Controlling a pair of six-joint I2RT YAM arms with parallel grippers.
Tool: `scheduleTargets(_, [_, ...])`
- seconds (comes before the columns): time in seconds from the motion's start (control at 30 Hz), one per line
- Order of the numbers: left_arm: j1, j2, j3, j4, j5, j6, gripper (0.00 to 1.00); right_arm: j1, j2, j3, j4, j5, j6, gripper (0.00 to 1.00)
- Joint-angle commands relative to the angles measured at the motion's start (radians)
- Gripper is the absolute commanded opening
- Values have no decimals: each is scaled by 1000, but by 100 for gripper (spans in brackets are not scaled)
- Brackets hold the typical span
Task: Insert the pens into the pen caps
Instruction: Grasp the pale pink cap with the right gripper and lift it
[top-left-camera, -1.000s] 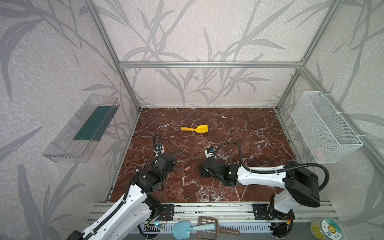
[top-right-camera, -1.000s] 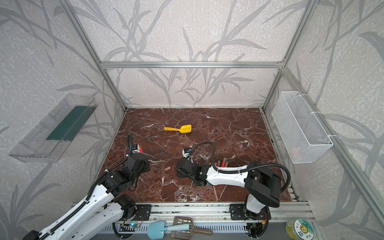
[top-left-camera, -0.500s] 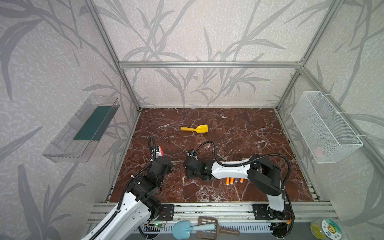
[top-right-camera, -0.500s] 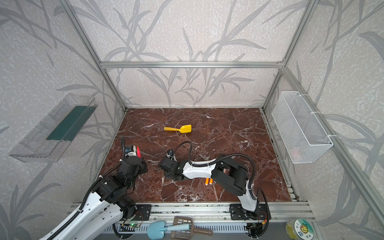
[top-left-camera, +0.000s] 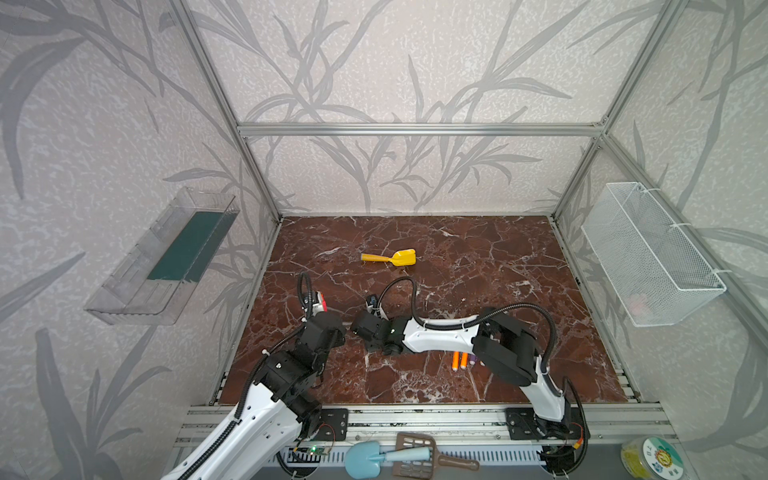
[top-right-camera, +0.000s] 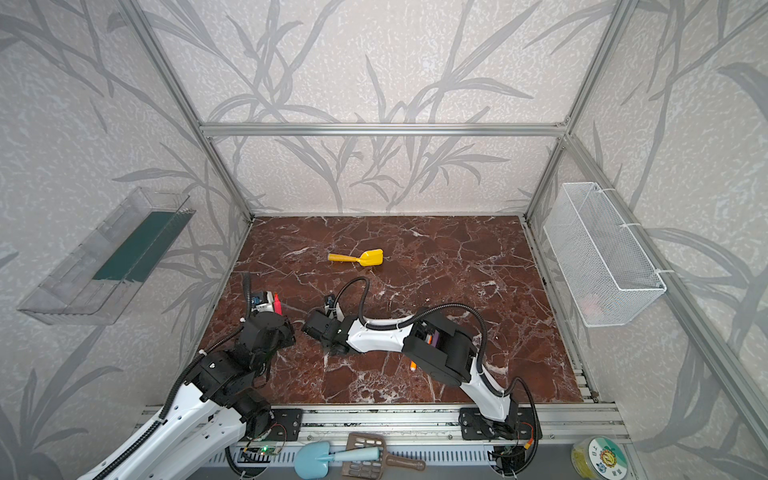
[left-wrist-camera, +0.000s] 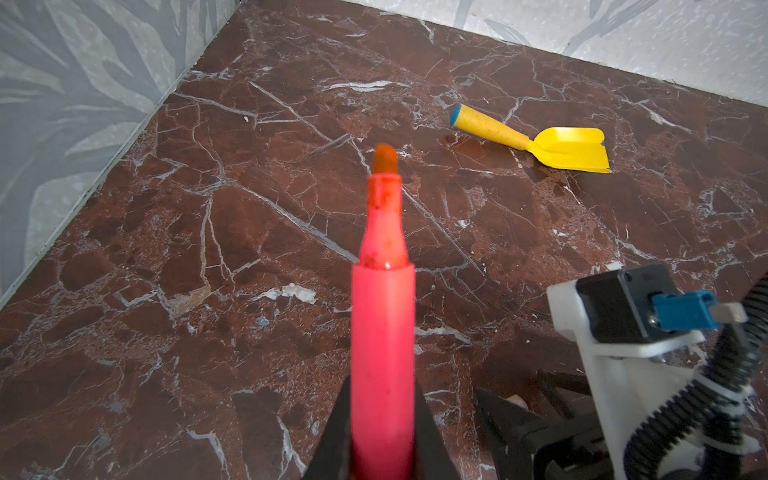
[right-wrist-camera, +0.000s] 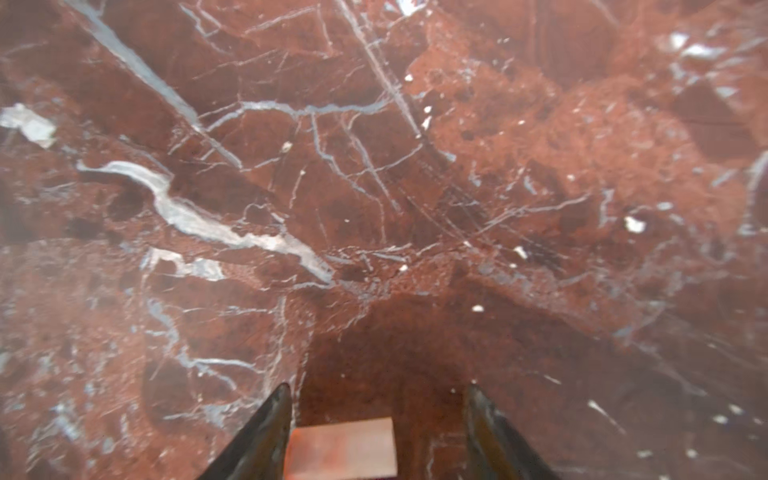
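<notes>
Pink-red pen (left-wrist-camera: 382, 324): clamped in the left gripper (left-wrist-camera: 380, 419), bare tapered tip pointing out over the marble floor (left-wrist-camera: 249, 249).
Right gripper (right-wrist-camera: 378, 388): jaws spread, low over the marble.
Pen cap (right-wrist-camera: 343, 446): on the floor between the right jaws, close to one finger, clear of the other.
Spare pens (top-left-camera: 456, 359): orange and purple, partly hidden by the right arm.

Left pincer (left-wrist-camera: 382, 390) is clamped tight, while right pincer (right-wrist-camera: 378, 388) sits low with jaws spread apart.
</notes>
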Motion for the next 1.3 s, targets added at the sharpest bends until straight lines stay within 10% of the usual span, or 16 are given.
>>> scheduleTargets(0.0, [4,-6,-12,-18,-19,-8,0,13,-13,-27,-80,67,11,64])
scheduleTargets(0.4, [5,-6,-12,-18,-18,-8,0,24,-166,-245,13,92,54,61])
scheduleTargets(1.03, [4,-6,-12,-17,-20,-9,0,12,-47,-142,19,71,26,61])
scheduleTargets(1.27, [5,-14,-15,-16,-15,-9,0,2,-41,-151,27,70,29,46])
